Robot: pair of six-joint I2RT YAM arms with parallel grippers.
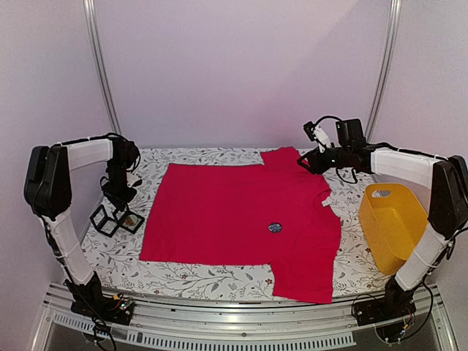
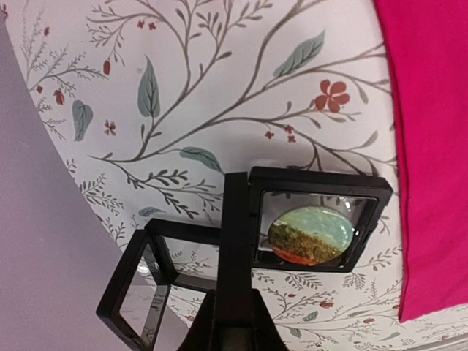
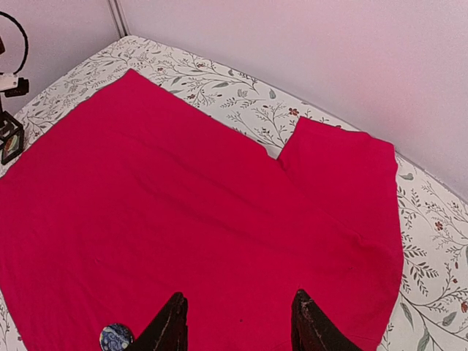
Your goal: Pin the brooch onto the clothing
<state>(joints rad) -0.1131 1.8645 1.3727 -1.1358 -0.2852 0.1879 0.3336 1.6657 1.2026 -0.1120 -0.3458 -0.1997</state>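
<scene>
Overhead, I saw the red T-shirt (image 1: pixel 234 212) spread flat across the middle of the bench (image 1: pixel 183 274), with a small blue brooch (image 1: pixel 275 227) lying on its right half. A yellow tub (image 1: pixel 391 223) stood at the right edge. The left gripper (image 1: pixel 118 196) hung over two black display frames (image 1: pixel 117 219) near the left edge. The right gripper (image 1: pixel 306 161) sat at the shirt's far right corner.

From the left wrist, its fingers (image 2: pixel 235 241) were closed on a frame beside an oval brooch (image 2: pixel 311 234).

From the right wrist, its fingers (image 3: pixel 170 329) stood apart and empty above the shirt, the blue brooch just left of them.
</scene>
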